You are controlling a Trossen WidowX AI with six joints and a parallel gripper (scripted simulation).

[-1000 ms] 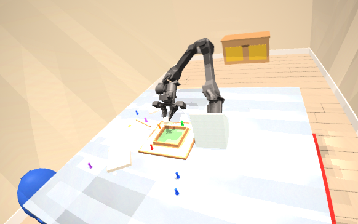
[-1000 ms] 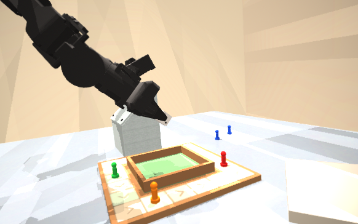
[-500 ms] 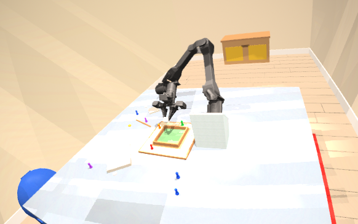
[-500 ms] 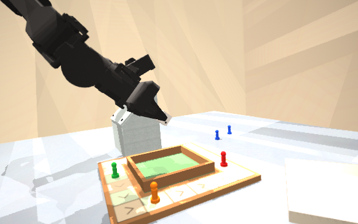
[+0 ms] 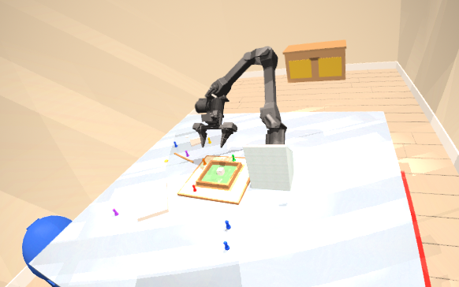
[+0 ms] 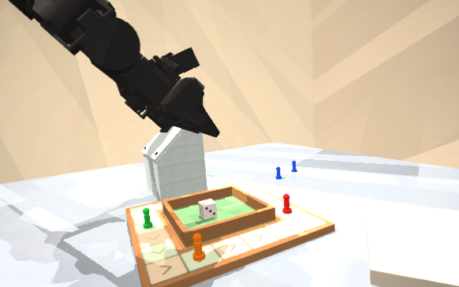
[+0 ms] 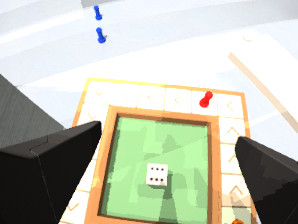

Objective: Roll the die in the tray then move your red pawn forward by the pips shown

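Observation:
The white die (image 5: 220, 171) (image 6: 207, 209) (image 7: 157, 175) lies on the green floor of the wooden tray (image 5: 213, 185) (image 6: 225, 229) (image 7: 162, 117), free of the fingers. The tray sits in the middle of the game board (image 5: 209, 197) (image 6: 311, 226) (image 7: 93, 96). My red pawn (image 5: 194, 188) (image 6: 286, 203) (image 7: 206, 100) stands upright on the board's track near a corner. My gripper (image 5: 213, 143) (image 6: 210, 131) (image 7: 169, 135) is open and empty, hanging well above the tray's far side. I can read the die's top pips clearly.
A green pawn (image 5: 233, 158) (image 6: 147, 218) and an orange pawn (image 5: 204, 162) (image 6: 197, 247) stand on the board. A tall white box (image 5: 268, 167) (image 6: 177, 165) stands right beside the board. Two blue pawns (image 5: 227, 225) (image 6: 278, 173) and a purple pawn (image 5: 115, 212) stand on the table.

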